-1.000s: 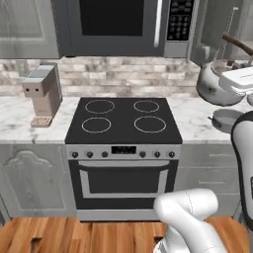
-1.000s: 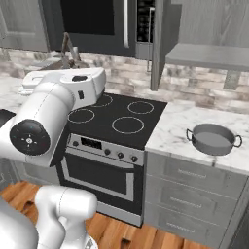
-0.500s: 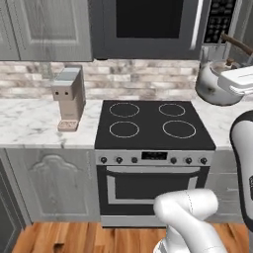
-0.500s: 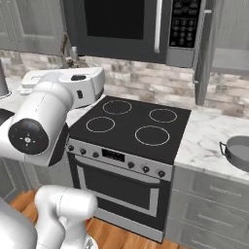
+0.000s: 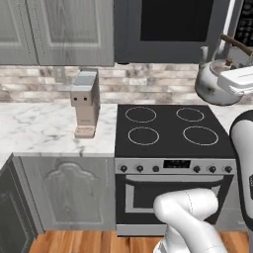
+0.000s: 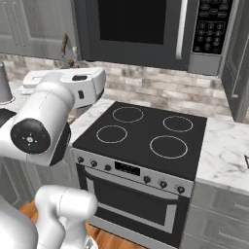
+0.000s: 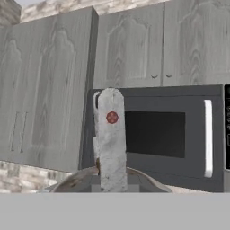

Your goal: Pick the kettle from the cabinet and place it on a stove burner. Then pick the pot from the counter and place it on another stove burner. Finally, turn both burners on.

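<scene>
The silver-grey kettle [image 5: 213,83] with its arched brown handle [image 5: 238,44] hangs in the air above the right rear of the black cooktop [image 5: 170,129]. My gripper [image 5: 230,75] is shut on the kettle. From the right base the white hand [image 6: 85,85] covers most of the kettle [image 6: 73,62]. The hand view looks along the handle [image 7: 111,143] edge-on, with the kettle's lid below it. The smallest burner ring [image 5: 190,114] lies at the rear right. Of the pot, a dark sliver [image 6: 247,161] shows at the frame's right edge. The cabinet door [image 6: 241,58] stands open.
A beige coffee machine [image 5: 85,103] stands on the marble counter [image 5: 39,129] left of the stove. A microwave [image 6: 141,26] hangs above the cooktop. Knobs [image 5: 140,168] line the oven's front panel. My own arm [image 6: 41,126] blocks the left of the right base view.
The whole picture has shifted to the right in both base views, so the base has driven left. The kettle stays in the shut gripper, at the same place relative to the arm.
</scene>
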Controlling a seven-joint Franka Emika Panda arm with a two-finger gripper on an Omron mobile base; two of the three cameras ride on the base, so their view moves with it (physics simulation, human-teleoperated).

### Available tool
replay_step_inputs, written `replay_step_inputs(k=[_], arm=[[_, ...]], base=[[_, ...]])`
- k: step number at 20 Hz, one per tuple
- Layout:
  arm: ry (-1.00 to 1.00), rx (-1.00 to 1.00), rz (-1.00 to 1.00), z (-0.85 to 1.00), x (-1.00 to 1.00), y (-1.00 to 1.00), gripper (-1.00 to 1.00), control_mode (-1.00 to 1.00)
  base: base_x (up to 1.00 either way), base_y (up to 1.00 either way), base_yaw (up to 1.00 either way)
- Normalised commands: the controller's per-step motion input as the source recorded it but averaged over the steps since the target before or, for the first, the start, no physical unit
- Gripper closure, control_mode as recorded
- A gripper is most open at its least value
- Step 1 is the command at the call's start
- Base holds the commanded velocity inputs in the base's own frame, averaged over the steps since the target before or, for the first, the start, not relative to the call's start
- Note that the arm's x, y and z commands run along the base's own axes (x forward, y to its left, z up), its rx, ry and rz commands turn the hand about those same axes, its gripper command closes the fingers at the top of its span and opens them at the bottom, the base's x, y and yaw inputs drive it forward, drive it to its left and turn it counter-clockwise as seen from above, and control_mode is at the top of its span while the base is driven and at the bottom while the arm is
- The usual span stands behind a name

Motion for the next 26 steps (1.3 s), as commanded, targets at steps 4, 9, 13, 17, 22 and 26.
replay_step_inputs(k=[4, 9, 13, 17, 22, 26], arm=[[0.00, 0.00, 0.00, 0.00, 0.00, 0.00, 1.00, 1.00], [0.00, 0.00, 0.00, 0.00, 0.00, 0.00, 1.00, 1.00], [0.00, 0.00, 0.00, 0.00, 0.00, 0.00, 1.00, 1.00], [0.00, 0.00, 0.00, 0.00, 0.00, 0.00, 1.00, 1.00], [0.00, 0.00, 0.00, 0.00, 0.00, 0.00, 1.00, 1.00], [0.00, 0.00, 0.00, 0.00, 0.00, 0.00, 1.00, 1.00]], base=[[0.23, 0.47, -0.06], [0.07, 0.47, -0.15], [0.18, 0.48, -0.22], [0.22, 0.45, -0.25], [0.43, 0.32, -0.20], [0.42, 0.22, -0.18]])
